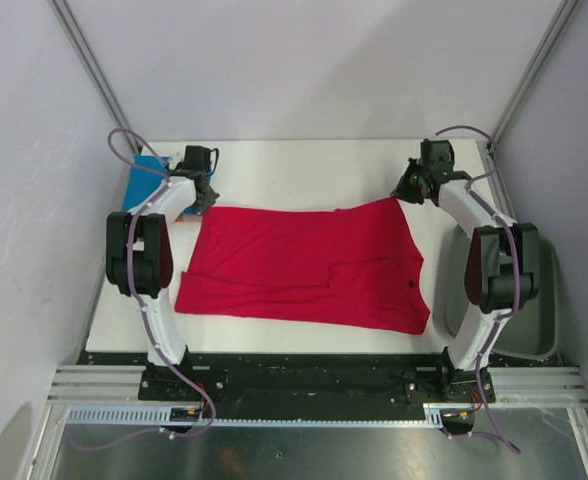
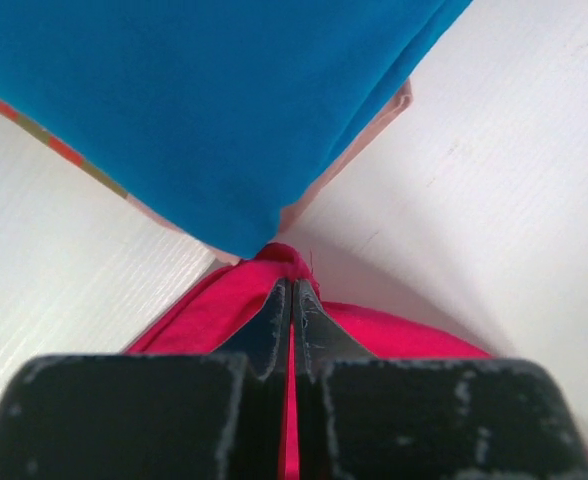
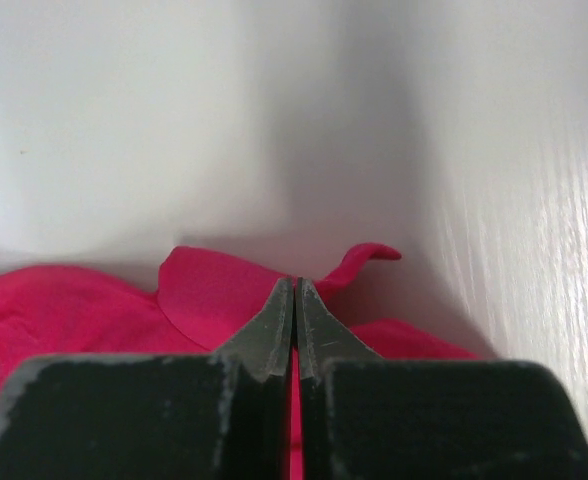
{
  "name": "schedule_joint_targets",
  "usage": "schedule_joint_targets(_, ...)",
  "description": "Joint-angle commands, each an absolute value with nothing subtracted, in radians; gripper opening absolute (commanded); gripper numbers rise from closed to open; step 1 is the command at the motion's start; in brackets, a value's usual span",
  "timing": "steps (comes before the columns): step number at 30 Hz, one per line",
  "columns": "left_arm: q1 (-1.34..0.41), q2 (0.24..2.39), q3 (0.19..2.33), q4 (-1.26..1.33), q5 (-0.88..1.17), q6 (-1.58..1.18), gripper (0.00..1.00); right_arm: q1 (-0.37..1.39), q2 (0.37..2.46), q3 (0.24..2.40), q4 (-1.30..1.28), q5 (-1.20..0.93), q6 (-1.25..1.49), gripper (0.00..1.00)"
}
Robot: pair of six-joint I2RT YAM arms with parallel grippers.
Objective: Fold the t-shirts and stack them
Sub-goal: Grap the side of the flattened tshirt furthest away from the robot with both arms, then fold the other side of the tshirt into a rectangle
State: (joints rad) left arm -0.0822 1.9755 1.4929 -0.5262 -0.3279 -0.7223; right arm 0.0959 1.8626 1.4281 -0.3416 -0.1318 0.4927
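We see a plain bright red t-shirt [image 1: 304, 265] bearing a small dark tag [image 1: 412, 287]; a solid bright blue t-shirt [image 2: 204, 100]; the tabletop [image 1: 304, 165] is white; the bin [image 1: 544, 320] is dark grey.

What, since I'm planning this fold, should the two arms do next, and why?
The left gripper and right gripper are each shut on a far corner of the red t-shirt, which is already folded over, its far edge lifted. So probably carry both corners together toward the near edge, folding it in half.
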Motion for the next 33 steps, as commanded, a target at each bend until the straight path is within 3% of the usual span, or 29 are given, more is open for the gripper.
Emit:
schedule_joint_targets(1, -0.058, 1.889, 1.458, -0.517, -0.352, -0.697, 0.00, 0.096, 1.738, 1.362, -0.354, -0.106, 0.493, 0.00)
schedule_joint_targets(22, -0.005, 1.678, 1.251, -0.491, -0.375, -0.670, 0.00, 0.177, 1.414, 1.002, -0.397, -0.059, 0.515, 0.00)
schedule_joint_targets(33, 0.025, 1.578, 1.035, -0.475, -0.300, -0.761, 0.00, 0.238, 1.371, 0.860, -0.395, -0.047, 0.571, 0.00)
